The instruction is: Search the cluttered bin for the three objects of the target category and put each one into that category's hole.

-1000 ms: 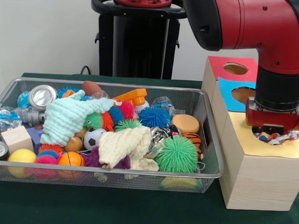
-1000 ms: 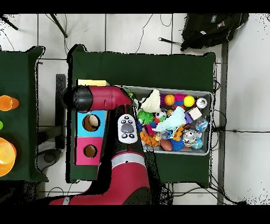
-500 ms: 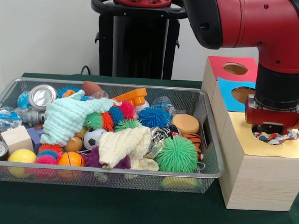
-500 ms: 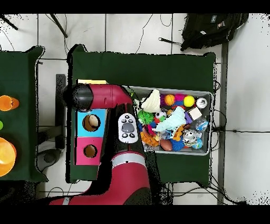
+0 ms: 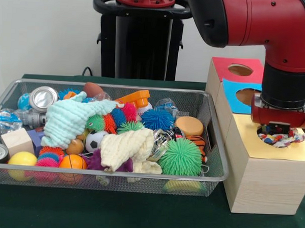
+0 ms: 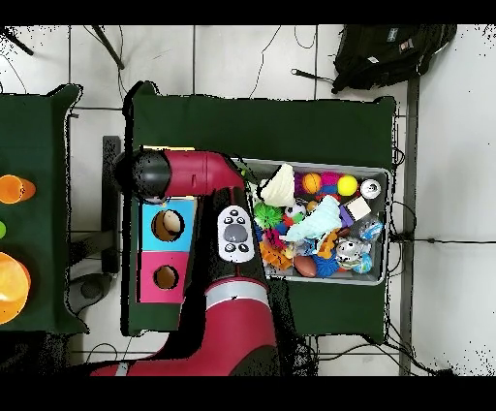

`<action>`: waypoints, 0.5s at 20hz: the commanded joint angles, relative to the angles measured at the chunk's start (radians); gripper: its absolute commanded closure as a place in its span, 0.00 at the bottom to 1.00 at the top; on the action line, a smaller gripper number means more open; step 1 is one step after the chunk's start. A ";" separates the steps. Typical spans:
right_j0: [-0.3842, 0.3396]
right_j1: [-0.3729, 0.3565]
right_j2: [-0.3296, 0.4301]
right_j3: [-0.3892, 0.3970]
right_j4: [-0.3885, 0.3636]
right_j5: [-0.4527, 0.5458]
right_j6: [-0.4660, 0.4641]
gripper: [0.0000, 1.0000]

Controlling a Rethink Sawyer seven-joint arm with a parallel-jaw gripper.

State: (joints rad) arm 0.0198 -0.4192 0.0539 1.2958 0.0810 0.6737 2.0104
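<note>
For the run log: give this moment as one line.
phase: drop-off | gripper: over yellow box hole, fingers hidden | item: rope toy in hole | bin: cluttered

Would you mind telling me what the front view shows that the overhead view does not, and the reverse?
Only the front view shows the gripper over the yellow box's hole, with a multicoloured rope toy at the opening; whether it is gripped is unclear. Only the overhead view shows a black bag on the floor and orange cups on a side table. Both show the wire bin of toys, the mint cloth, and the blue and red boxes.
</note>
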 commanded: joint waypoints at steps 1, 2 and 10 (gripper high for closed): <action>-0.028 -0.041 0.025 -0.044 0.037 0.181 0.116 1.00; -0.025 -0.043 0.021 -0.051 0.034 0.194 0.118 1.00; -0.017 -0.079 0.007 -0.063 0.026 0.261 0.128 1.00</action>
State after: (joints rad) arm 0.0197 -0.4556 0.0477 1.2543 0.0808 0.8104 2.0104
